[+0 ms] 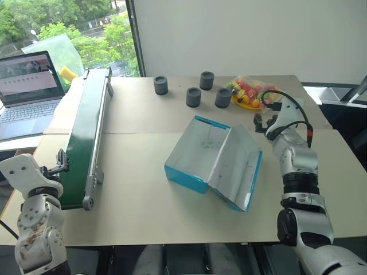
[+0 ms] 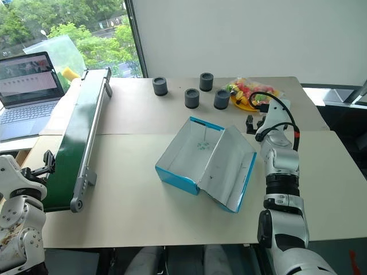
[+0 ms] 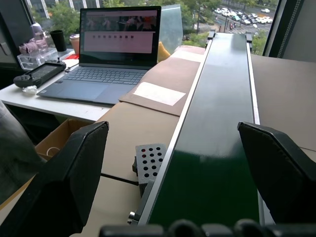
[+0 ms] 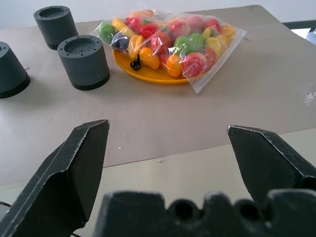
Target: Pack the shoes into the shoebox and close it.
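Shoebox (image 1: 213, 161) sits mid counter (image 1: 137, 200), lid flap thrown open to the right, white inside, bright blue cardboard outside; bare counter all round it, esp. toward the near edge. L pincer (image 3: 173, 163) spread wide w/ nothing in it, over the near end of the long green conveyor (image 1: 86, 134) along the counter's left side. R pincer (image 4: 168, 158) also wide apart, holding nothing, right of the box, facing a plastic bag of coloured toy fruit (image 4: 170, 42) on a yellow plate (image 4: 148, 74). Four dark grey cylinders (image 1: 194, 97) stand beyond the box. Laptop (image 1: 26, 91) far left.
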Robot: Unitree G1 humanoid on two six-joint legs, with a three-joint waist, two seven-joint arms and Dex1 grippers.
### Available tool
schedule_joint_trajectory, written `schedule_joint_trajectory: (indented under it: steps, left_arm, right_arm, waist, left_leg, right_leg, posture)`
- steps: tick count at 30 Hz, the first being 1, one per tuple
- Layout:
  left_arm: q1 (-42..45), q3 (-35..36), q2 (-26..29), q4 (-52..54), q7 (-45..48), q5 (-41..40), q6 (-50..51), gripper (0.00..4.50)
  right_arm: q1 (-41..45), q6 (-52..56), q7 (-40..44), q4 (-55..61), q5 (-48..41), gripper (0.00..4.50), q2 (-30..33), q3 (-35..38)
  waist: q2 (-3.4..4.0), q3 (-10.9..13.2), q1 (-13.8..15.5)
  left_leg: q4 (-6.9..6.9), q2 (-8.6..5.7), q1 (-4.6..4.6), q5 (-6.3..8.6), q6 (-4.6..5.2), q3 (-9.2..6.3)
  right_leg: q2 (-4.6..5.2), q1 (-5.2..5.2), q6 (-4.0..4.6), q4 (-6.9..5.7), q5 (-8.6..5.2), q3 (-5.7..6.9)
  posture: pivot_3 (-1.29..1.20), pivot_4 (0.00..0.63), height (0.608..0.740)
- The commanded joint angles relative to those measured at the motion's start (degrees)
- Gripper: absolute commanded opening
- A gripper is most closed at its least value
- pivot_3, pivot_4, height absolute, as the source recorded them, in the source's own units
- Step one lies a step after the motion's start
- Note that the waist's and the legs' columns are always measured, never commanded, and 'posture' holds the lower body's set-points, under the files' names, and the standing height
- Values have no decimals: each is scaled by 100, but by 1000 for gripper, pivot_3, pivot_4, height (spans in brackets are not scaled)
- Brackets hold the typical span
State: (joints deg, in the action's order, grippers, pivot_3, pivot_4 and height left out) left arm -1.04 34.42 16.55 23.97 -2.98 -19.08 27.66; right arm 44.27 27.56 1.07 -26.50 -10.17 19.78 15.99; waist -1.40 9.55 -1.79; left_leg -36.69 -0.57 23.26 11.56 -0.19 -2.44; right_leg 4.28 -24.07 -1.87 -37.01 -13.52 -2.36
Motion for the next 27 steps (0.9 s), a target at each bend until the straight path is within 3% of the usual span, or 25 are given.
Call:
schedule_joint_trajectory:
  steps: [1, 4, 9, 14, 17, 22, 27]
  left_arm:
    - [-98, -149, 44, 272, 1, 199, -137, 4500]
    - [-145, -227, -27, 286, -51, 229, -69, 4500]
    - [-145, -245, -13, 285, -82, 241, -49, 4500]
    - [-187, -220, -10, 311, -58, 219, -37, 4500]
    - [-236, -109, -65, 373, -88, 113, 26, 4500]
    - [-382, -63, 10, 473, 28, -64, 348, 4500]
    - [-176, -138, 274, 377, 146, -103, 655, 4500]
  right_arm:
    - [422, -246, 129, 272, 108, 4486, -35, -260]
    - [1036, -91, 1442, 1129, -111, 4486, -400, -1319]
    - [528, 689, 3991, 3213, -974, 4486, -189, -3038]
    - [228, 845, 4719, 3701, -1285, 4486, 7, -3300]
    - [152, 828, 4662, 3656, -1184, 4486, -40, -3359]
    - [-2, 780, 3661, 3320, -465, 4486, -409, -3428]
    - [-322, 678, 3222, 3480, -77, 4486, -573, -3491]
  waist:
    - [0, 0, -2]
    - [7, 5, -176]
    - [-22, -17, -171]
    - [-39, -23, 32]
    - [-39, -23, 60]
    - [-39, -23, 46]
    - [-39, -23, 62]
  left_leg:
    - [0, 0, 0, 0, 0, 0]
    - [0, 4, -1, 0, 0, 21]
    - [1, 65, -7, 18, -8, -4]
    - [-22, 66, 12, 31, -21, -38]
    - [-25, 46, -1, 28, -15, -39]
    - [-22, 51, -10, 28, -17, -34]
    - [-21, 49, -1, 28, -17, -32]
  right_leg:
    - [0, 0, 0, 0, 0, 0]
    - [0, -18, 2, -8, 4, -22]
    - [-74, -10, 18, -2, 13, -9]
    - [-57, -7, 20, 18, 13, 2]
    - [-27, -4, 14, 18, 16, -5]
    - [-52, -8, 23, 9, 16, -7]
    - [-52, -14, 24, 5, 16, -7]
  posture:
    - [0, 150, 740]
    - [0, 150, 740]
    - [0, 150, 740]
    - [0, 150, 740]
    - [0, 150, 740]
    - [0, 150, 740]
    - [0, 150, 740]
